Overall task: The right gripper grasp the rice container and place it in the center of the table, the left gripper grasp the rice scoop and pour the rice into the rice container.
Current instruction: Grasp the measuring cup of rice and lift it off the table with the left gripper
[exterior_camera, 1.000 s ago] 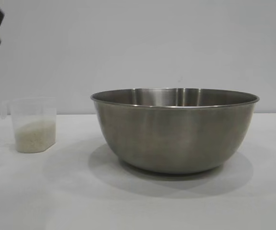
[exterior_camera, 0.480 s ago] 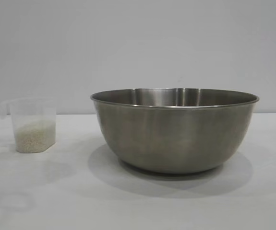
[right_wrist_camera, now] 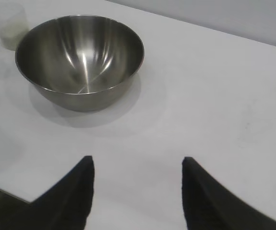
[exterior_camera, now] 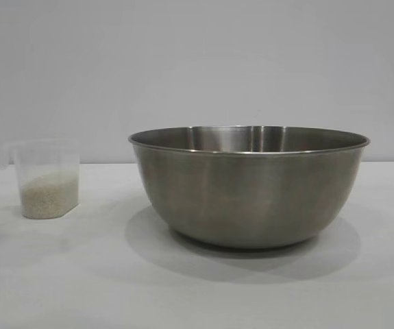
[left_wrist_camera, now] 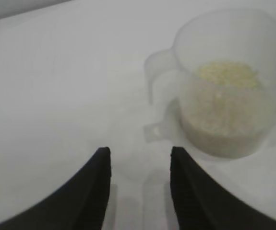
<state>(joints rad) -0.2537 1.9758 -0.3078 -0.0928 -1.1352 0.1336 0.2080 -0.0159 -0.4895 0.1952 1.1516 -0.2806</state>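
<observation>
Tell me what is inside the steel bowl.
Nothing: the right wrist view shows the rice container with a bare, shiny interior. The rice sits in the rice scoop. The table under the bowl's base is hidden.

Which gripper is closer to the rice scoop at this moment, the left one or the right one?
Left. The left gripper is open just short of the rice scoop, facing its handle. The right gripper is open far beyond the rice container.
</observation>
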